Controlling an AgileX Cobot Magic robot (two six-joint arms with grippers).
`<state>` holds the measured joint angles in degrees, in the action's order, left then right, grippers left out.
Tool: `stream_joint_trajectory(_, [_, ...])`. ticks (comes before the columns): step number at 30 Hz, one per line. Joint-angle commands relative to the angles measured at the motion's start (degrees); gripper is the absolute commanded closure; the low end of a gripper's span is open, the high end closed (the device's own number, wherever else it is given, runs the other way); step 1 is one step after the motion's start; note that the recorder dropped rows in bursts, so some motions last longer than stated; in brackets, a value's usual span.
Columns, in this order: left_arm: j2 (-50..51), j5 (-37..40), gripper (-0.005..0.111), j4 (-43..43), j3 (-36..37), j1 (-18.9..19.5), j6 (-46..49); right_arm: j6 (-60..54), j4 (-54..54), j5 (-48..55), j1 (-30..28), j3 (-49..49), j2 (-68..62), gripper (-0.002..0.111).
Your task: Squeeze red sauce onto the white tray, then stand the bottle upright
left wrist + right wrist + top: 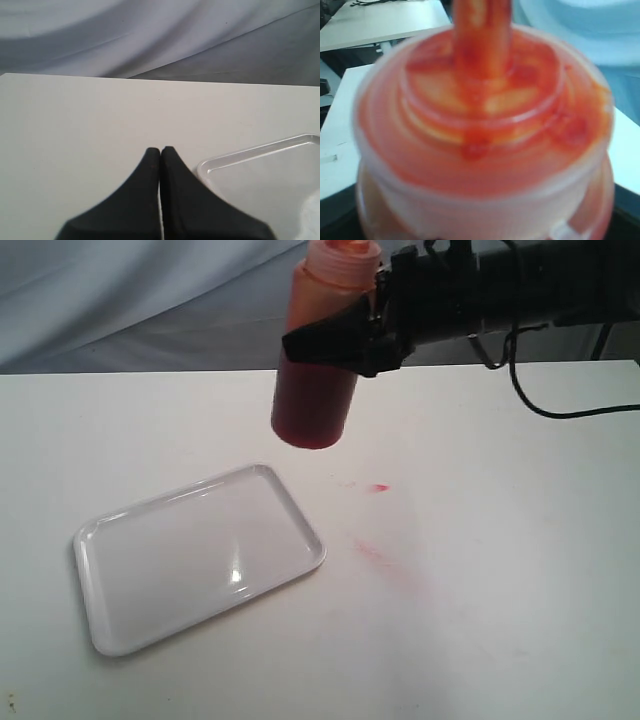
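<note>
My right gripper (320, 340) is shut on the bottle (312, 405) and holds it in the air, nearly upright, with its base hanging above the table just past the far right corner of the white tray (180, 560). Dark red sauce fills the bottle's lower part. In the right wrist view the bottle's sauce-smeared top (480, 125) and nozzle (482, 35) fill the picture and hide the fingers. No red sauce shows on the tray. My left gripper (160, 149) is shut and empty, well above the table beside a corner of the tray (260, 175); the exterior view does not show it.
A small red spot (377, 487) and a faint pinkish smear (385, 560) mark the white table to the right of the tray. A black cable (560, 410) loops down from the right arm. Grey cloth hangs behind the table's far edge.
</note>
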<state>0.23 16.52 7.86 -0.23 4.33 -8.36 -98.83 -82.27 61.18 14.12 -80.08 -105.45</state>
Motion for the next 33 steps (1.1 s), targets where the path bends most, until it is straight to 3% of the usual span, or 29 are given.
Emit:
stream_joint_trajectory(1, [-0.2,-0.4,0.106,0.0,0.2,-0.4,-0.5,0.3,-1.8,0.9,3.4,0.1,1.2,0.108])
stream_joint_trajectory(5, [-0.2,-0.4,0.106,0.6,0.2,-0.4,-0.2,0.2,-1.8,0.9,4.5,0.1,1.2,0.108])
stream_joint_trajectory(8, [-0.2,-3.6,0.106,8.2,0.2,-0.4,3.7,0.2,-1.8,0.9,4.7,0.1,1.2,0.108])
stream_joint_trajectory(14, [-0.2,-18.1,0.106,-11.1,0.2,-0.4,-8.1,-0.2,-4.0,0.6,4.6,0.1,1.2,0.108])
stream_joint_trajectory(19, [-0.2,-30.9,0.106,-12.0,0.2,-0.4,-12.8,-0.2,-5.4,1.6,4.8,0.3,1.2,0.108])
stream_joint_trajectory(23, [-0.2,-33.7,0.106,-11.3,0.2,-0.4,-17.4,-3.0,-13.2,4.2,4.8,2.1,1.0,0.108])
stream_joint_trajectory(26, [-0.2,-36.7,0.106,-0.1,0.2,-0.4,-24.1,-5.2,-15.8,6.1,4.8,3.3,1.0,0.108])
stream_joint_trajectory(29, [0.8,-45.4,0.106,25.1,0.2,-0.4,-36.8,-5.0,-15.6,6.3,4.8,3.3,1.0,0.108])
stream_joint_trajectory(33, [10.1,-48.7,0.106,53.9,-5.7,-0.4,-53.4,-4.8,-16.0,8.2,5.4,3.3,1.0,0.108])
